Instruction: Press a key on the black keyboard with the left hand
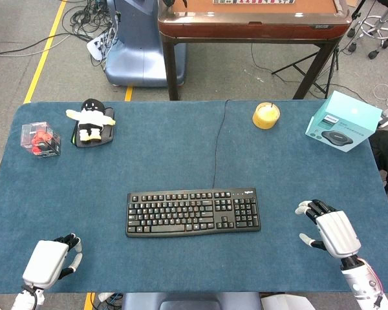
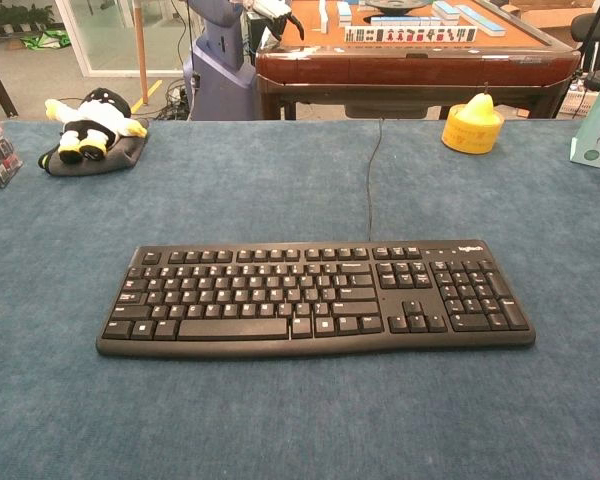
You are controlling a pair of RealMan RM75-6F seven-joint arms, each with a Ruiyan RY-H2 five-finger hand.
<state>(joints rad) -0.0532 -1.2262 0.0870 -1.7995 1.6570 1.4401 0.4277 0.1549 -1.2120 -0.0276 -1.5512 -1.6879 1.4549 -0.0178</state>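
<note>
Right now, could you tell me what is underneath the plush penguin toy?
The plush penguin lies on a dark pouch, which rests on the blue table mat. Whatever sits directly beneath the toy's body is covered.

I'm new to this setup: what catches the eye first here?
The black keyboard lies mid-table, its cable running to the far edge. Both hands rest at the near corners, the left hand and right hand, neither touching it. A plush toy sits at far left, a yellow container at far right.
</note>
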